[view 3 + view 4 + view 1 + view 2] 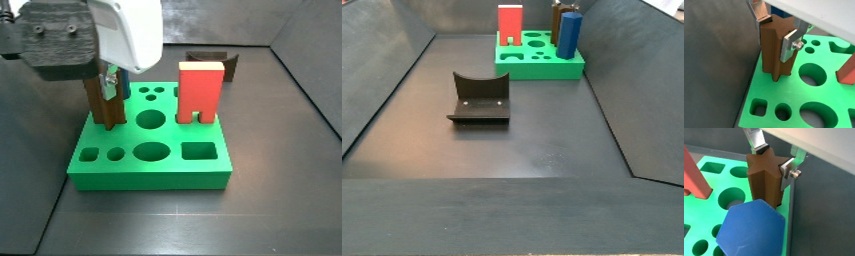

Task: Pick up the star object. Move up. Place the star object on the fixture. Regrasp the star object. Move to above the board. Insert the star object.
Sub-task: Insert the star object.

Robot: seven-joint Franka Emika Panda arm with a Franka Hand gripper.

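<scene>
Dark matte floor (502, 150) w/ sloped walls, we see gripper (777, 42) clamping star object (774, 52) upright over green board (784, 95).

Dark grey floor (543, 140) enclosed by dark sloping walls (389, 60).

Both wrist views look down from close range past the silver-fingered gripper (777, 42) onto the bright green holed board (771, 102) — from opposite sides. A side view sits near the board (147, 170); another, far across the dark floor, sees it (543, 68) beyond the dark L-shaped fixture (480, 98).
</scene>
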